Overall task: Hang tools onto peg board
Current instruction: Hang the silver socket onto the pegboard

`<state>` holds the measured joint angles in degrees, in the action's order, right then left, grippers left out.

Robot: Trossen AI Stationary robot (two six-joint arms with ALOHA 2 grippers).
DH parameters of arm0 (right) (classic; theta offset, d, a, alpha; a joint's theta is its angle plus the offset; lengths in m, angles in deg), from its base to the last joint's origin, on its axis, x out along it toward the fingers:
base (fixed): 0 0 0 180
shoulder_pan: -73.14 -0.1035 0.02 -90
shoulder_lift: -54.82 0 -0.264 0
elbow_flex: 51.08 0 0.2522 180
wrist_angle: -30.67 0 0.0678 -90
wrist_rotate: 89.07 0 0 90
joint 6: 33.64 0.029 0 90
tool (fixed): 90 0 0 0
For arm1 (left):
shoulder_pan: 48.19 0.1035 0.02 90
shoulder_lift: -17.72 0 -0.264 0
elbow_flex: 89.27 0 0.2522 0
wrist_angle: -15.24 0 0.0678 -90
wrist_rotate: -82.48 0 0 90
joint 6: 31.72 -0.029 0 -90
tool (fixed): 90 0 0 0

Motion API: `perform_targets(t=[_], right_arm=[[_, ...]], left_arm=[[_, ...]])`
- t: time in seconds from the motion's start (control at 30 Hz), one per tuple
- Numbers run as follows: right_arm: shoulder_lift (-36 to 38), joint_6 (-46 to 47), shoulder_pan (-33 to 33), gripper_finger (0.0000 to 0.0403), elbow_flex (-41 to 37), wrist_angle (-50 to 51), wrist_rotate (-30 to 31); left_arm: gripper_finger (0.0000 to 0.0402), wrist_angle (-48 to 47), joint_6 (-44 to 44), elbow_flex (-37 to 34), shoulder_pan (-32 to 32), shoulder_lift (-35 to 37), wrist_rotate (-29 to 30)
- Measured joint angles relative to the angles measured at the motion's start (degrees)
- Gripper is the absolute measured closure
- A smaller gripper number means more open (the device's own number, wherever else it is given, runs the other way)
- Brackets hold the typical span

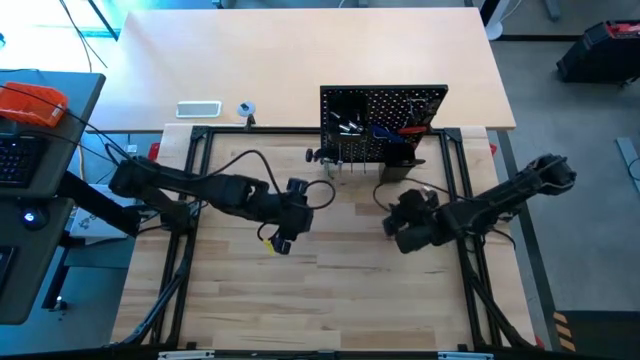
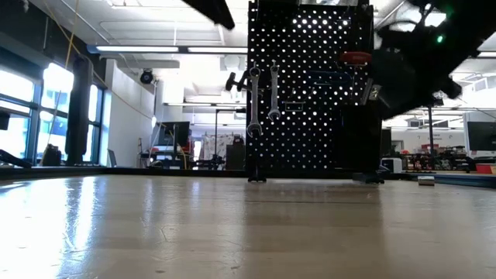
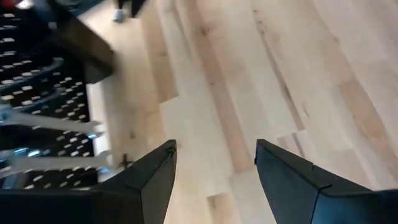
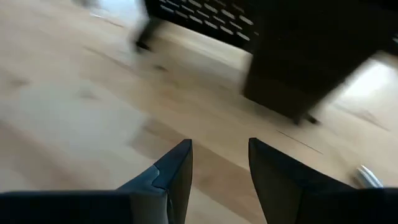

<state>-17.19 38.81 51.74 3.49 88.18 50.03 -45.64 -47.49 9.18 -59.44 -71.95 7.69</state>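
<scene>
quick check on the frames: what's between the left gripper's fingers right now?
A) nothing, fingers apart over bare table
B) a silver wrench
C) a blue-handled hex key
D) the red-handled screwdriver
A: in the left wrist view the left gripper has its fingers spread with only the wooden table showing between them; the wrenches hang on the peg board.

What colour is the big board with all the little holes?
The peg board is black. You see it best in the low view, standing upright with silvery wrenches hanging on it.
</scene>
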Motion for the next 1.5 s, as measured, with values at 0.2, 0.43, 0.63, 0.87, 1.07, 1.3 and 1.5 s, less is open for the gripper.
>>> perform_targets(t=[0.2,0.43,0.63,0.87,1.07,1.3,1.5], right_arm=[[0.0,7.9,5.8,0.0252,-2.5,5.7,-7.7],[0.0,12.8,9.9,0.0252,-6.4,4.9,-10.7],[0.0,14.6,13.4,0.0252,-8.7,4.6,-10.6],[0.0,17.6,17.6,0.0252,-11.6,4.4,-12.2],[0.0,17.7,19.1,0.0244,-12.6,3.1,-11.1],[0.0,20.5,21.9,0.0216,-14.8,2.7,-10.3],[0.0,22.8,23.6,0.0213,-15.5,2.7,-9.0]], left_arm=[[0.0190,9.9,-0.3,-9.1,0.1,1.4,-4.6],[0.0190,18.4,-0.3,-15.8,0.4,1.6,-8.0],[0.0190,24.0,0.2,-19.3,1.5,1.6,-11.3],[0.0190,25.1,0.1,-20.3,1.9,1.6,-13.0],[0.0190,25.3,-1.2,-20.3,1.9,1.6,-13.2],[0.0190,26.9,-2.4,-20.3,1.9,1.6,-13.5],[0.0190,27.7,-2.6,-20.3,1.8,1.6,-15.0]])
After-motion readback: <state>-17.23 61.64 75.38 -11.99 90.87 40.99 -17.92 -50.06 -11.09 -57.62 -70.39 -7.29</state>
